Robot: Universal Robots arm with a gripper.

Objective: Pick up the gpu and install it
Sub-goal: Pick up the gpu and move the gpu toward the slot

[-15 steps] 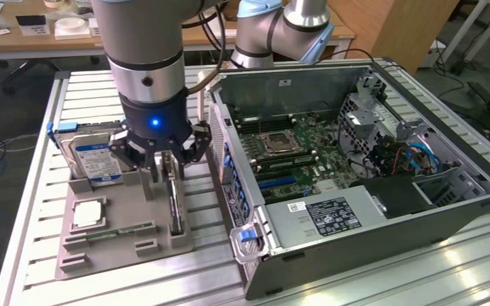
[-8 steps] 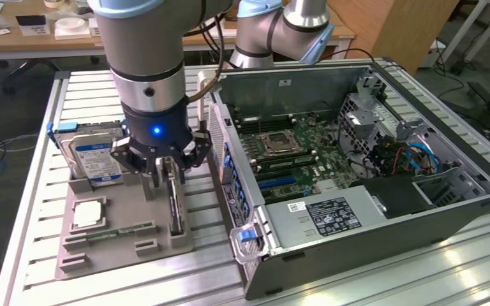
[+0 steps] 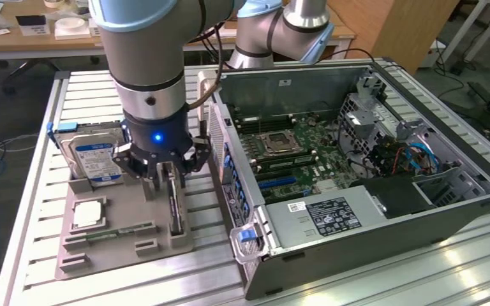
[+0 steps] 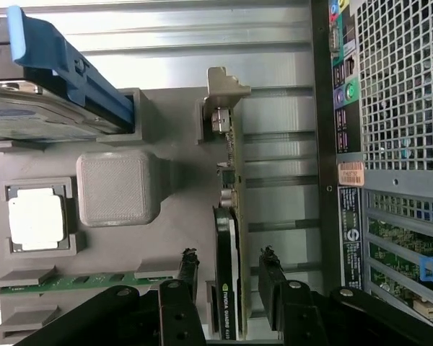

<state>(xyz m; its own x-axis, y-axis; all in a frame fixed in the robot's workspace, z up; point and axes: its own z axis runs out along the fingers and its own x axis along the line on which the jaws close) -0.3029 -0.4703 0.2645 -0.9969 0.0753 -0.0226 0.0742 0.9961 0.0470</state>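
From the exterior view's left, we see the hard drive [image 3: 92, 156] standing in the grey holder [image 3: 124, 213] at ten o'clock of the gripper [image 3: 166, 173], which hangs partly open directly over the graphics card [image 3: 176, 213]. The card stands on edge in the holder, its long axis running twelve to six o'clock. It passes between the fingers [image 4: 188, 270] with a gap either side, and the open computer case [image 3: 372, 245] lies at three o'clock.

I see a slatted metal table [image 3: 458, 268]. The open computer case [image 3: 381, 245] lies on its side there. A grey parts holder [image 3: 122, 255] sits just beside the case, exterior view's left.
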